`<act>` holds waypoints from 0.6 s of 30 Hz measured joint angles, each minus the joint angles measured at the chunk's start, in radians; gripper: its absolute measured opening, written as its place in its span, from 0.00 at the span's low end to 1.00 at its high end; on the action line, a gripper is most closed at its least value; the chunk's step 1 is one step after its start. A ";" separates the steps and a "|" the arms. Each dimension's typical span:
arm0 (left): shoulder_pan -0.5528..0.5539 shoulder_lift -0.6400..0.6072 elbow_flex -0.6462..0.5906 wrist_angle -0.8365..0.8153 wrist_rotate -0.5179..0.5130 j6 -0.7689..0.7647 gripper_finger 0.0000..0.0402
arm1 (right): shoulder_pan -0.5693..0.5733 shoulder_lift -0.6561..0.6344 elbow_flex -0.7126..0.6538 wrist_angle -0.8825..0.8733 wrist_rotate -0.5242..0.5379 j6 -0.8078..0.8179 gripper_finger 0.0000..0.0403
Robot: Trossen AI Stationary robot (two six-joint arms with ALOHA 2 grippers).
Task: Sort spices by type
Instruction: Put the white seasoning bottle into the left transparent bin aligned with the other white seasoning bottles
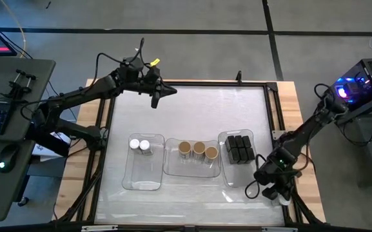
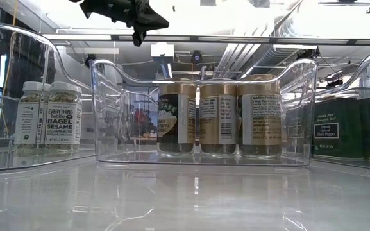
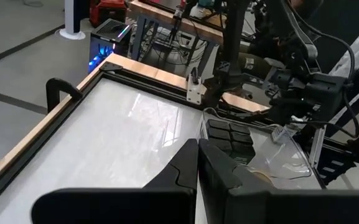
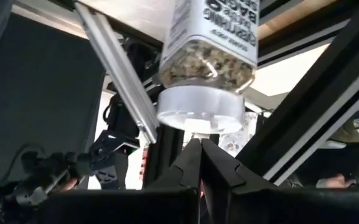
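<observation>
Two pairs of jaws stand pressed together, the left pair empty, as the spice sort looks close to finished. Just ahead of the right gripper (image 4: pixel 201 142), low at the table's right edge, a clear white-lidded jar (image 4: pixel 207 56) of seasoning shows lid-first. Whether it rests on anything or is held cannot be made out. Farther out from those jaws, three clear trays hold the sorted kinds. The right tray (image 1: pixel 234 177) carries a block of black boxy containers (image 1: pixel 239 148), the middle tray (image 1: pixel 173 169) three round tan-topped ones (image 1: pixel 198 149), and the left tray (image 1: pixel 129 180) two more white-lidded jars (image 1: pixel 140 145). The left gripper (image 1: pixel 155 102) hovers over the bare far side of the table, well beyond all three trays. By these views, only the stray jar appears left to join its pair. The black boxes sit tightly packed, six in all, and the right gripper's fingertips are hard to pick out from above.
</observation>
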 joint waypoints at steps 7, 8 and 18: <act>0.000 0.000 0.000 0.009 0.000 0.011 0.00 | 0.009 0.009 -0.007 0.012 0.023 0.032 0.00; 0.000 0.000 0.000 0.010 0.000 0.011 0.00 | 0.009 0.014 -0.006 0.023 0.033 0.041 0.00; -0.024 -0.003 0.001 0.012 0.027 0.140 0.00 | 0.008 0.130 0.004 0.252 0.071 0.109 0.00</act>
